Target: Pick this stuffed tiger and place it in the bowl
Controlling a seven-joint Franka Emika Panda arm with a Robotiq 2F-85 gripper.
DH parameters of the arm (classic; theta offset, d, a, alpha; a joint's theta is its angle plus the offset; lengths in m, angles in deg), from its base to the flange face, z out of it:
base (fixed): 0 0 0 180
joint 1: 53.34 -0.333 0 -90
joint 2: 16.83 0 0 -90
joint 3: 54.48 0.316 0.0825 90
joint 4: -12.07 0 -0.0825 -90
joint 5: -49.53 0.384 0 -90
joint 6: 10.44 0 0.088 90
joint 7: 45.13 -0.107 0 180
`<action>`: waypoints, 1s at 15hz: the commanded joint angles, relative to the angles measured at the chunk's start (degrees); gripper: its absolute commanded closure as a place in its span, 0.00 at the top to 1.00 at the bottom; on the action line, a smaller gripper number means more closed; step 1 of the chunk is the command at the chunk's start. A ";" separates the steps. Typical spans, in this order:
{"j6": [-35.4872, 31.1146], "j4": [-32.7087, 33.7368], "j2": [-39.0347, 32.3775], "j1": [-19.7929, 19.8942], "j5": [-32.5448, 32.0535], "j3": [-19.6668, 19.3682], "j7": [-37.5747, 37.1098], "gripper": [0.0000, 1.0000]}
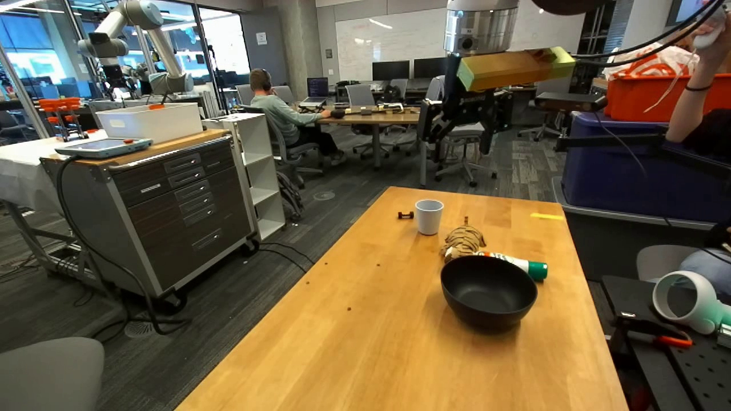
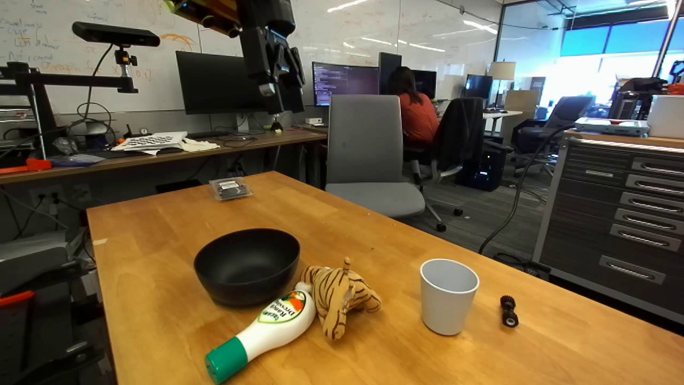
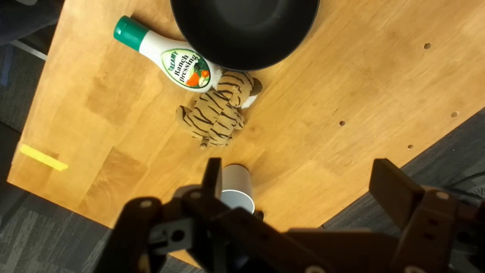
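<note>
Table (image 1: 365, 342) before me, in an exterior view: gripper (image 1: 460, 142) is hanging downward at two o'clock, jaws apart; stuffed tiger (image 1: 464, 240) is lying at eleven from the bowl (image 1: 488, 305).

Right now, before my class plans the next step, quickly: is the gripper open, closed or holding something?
Gripper: open, fingers wide apart, nothing between them; the stuffed tiger lies on the table.
</note>
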 commanded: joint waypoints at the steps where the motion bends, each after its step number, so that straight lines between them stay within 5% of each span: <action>1: 1.63 1.54 -2.03 -1.99 0.16 -2.26 -1.24 1.00; 9: -4.04 3.03 -11.39 -2.39 -3.42 -6.42 -14.29 1.00; 15: -2.98 8.30 -20.01 -3.95 -4.70 -10.63 -14.41 1.00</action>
